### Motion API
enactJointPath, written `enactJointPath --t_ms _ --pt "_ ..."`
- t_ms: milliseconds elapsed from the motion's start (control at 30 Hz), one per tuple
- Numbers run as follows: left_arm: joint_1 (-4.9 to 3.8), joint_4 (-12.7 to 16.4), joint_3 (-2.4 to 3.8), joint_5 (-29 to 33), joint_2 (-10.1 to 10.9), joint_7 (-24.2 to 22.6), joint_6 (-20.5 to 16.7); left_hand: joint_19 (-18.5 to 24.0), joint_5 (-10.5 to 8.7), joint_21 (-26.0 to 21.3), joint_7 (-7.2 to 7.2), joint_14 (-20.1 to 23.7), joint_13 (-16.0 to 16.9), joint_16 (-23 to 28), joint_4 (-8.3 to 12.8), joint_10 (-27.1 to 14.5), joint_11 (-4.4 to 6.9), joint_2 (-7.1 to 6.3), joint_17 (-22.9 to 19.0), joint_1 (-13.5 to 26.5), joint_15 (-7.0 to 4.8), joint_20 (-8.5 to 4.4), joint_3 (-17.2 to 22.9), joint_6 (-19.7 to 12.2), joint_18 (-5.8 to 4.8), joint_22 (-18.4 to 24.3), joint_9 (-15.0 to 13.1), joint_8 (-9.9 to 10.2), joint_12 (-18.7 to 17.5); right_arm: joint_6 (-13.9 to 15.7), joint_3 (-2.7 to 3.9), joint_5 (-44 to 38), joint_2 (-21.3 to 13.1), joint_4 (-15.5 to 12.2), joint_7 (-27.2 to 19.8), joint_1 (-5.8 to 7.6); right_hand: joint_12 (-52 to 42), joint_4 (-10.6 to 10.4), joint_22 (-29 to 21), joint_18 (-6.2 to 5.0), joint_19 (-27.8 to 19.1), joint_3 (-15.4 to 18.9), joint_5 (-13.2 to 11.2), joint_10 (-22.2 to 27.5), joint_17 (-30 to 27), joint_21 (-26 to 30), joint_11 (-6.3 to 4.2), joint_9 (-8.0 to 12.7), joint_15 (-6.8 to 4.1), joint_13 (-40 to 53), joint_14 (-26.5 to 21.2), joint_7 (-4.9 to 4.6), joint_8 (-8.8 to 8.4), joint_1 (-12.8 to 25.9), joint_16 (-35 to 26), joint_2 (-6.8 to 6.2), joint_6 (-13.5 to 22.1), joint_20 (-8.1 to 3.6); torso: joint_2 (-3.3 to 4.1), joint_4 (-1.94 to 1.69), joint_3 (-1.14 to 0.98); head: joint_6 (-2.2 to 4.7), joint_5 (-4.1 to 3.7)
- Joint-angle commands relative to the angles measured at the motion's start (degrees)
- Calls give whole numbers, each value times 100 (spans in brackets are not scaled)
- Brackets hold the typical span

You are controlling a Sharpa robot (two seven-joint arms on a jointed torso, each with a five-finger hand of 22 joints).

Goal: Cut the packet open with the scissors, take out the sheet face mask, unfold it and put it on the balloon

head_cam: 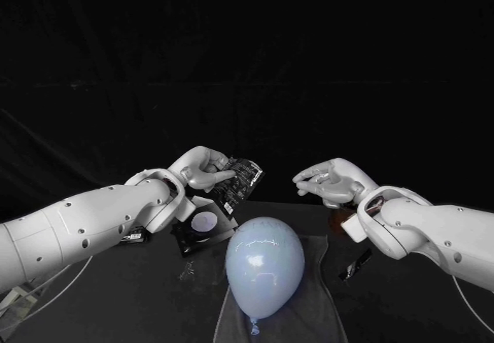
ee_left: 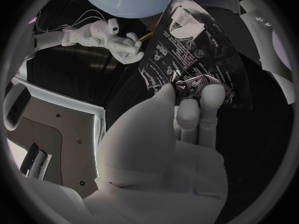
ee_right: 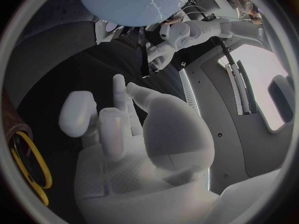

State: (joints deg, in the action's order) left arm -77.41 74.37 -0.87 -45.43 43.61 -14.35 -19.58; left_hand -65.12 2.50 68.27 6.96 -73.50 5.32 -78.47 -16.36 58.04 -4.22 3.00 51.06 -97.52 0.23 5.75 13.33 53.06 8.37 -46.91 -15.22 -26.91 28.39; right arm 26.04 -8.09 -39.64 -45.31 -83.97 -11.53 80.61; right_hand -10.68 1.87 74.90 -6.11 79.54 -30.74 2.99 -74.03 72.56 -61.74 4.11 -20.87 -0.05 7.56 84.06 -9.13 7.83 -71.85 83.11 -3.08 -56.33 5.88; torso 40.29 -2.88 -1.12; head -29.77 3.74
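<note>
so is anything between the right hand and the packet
Nothing visible does. The left hand holds the packet up, and the right hand faces it across an open gap. The balloon sits lower, clear of that gap.

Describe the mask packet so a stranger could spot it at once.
Start at the pale blue balloon lying mid-table. Beyond it, the white left hand holds up a glossy black foil packet. Unlike the dark pale-circled item lying flat below, it is raised and covered in white print.
</note>
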Motion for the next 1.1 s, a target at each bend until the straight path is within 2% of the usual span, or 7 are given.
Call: enactJointPath --t_ms 33,167,233,433,667,833,1100 --pt "53 -137 -4 57 -146 -821 -503 -25 23 -6 35 11 1 7 -18 18 2 -23 -10 58 16 -2 50 14 -9 -10 -18 5 -13 -303 3 624 120 176 467 106 -236 -33 304 59 15 45 -16 -180 85 -53 -66 -14 -73 194 274 68 33 44 66 15 -35 -61 6 5 4 75 -77" --pt "103 -268 -8 -157 -295 -1175 -668 -23 23 -5 27 26 -2 14 -14 9 3 -42 -27 71 16 -1 81 11 -11 -16 -21 13 -24 -604 3 805 282 349 748 219 -1429 -44 324 59 15 186 20 -200 -55 -49 -246 -68 -207 1335 256 215 132 78 13 2 -173 -190 13 13 9 115 -123" --pt "119 -321 -9 -280 -357 -1331 -726 -25 23 -2 27 26 -2 13 -14 9 3 -44 -25 72 16 -1 83 11 -12 -21 -22 13 -25 -737 5 818 370 423 891 268 -3083 -129 382 74 55 194 57 100 -14 -133 -284 -125 -207 3098 279 216 186 142 39 76 -176 -204 13 6 10 143 -164" --pt "143 -405 -12 -678 -490 -1547 -716 -32 22 8 20 33 -5 12 -9 5 4 -66 -18 79 17 1 111 13 -17 -47 -26 17 -34 -848 11 605 629 668 1210 367 -5676 -400 577 151 207 369 -7 -393 560 -506 -179 -224 -178 5902 390 206 259 375 297 8 -66 -162 4 -1 12 212 -258" --pt "218 -499 -26 -1068 -613 -1593 -649 -33 22 12 17 34 -6 10 -8 3 4 -76 -11 82 17 1 121 15 -19 -56 -28 17 -38 -790 22 221 857 851 1300 430 -6377 -451 675 183 274 473 85 -659 876 -691 -161 -257 -152 6663 440 177 287 406 421 -122 -21 -149 10 1 12 254 -345" --pt "248 -573 -29 -1143 -648 -1594 -650 -39 22 19 16 29 -7 6 -7 2 4 -82 4 84 17 1 126 15 -22 -70 -29 18 -41 -722 30 -1 904 850 1284 464 -6745 -559 763 212 329 562 942 -817 1173 -849 -136 -268 -126 7074 488 155 293 601 527 -405 21 -125 14 4 10 247 -388" --pt "259 -610 -30 -1171 -646 -1588 -668 -40 22 21 15 24 -7 1 -7 2 4 -87 18 86 18 1 133 16 -23 -75 -30 19 -42 -702 44 -102 854 837 1237 510 -6906 -629 813 228 360 546 1289 -905 1319 -940 -130 -276 -117 7256 513 153 305 715 574 -509 25 -116 6 1 8 201 -422"
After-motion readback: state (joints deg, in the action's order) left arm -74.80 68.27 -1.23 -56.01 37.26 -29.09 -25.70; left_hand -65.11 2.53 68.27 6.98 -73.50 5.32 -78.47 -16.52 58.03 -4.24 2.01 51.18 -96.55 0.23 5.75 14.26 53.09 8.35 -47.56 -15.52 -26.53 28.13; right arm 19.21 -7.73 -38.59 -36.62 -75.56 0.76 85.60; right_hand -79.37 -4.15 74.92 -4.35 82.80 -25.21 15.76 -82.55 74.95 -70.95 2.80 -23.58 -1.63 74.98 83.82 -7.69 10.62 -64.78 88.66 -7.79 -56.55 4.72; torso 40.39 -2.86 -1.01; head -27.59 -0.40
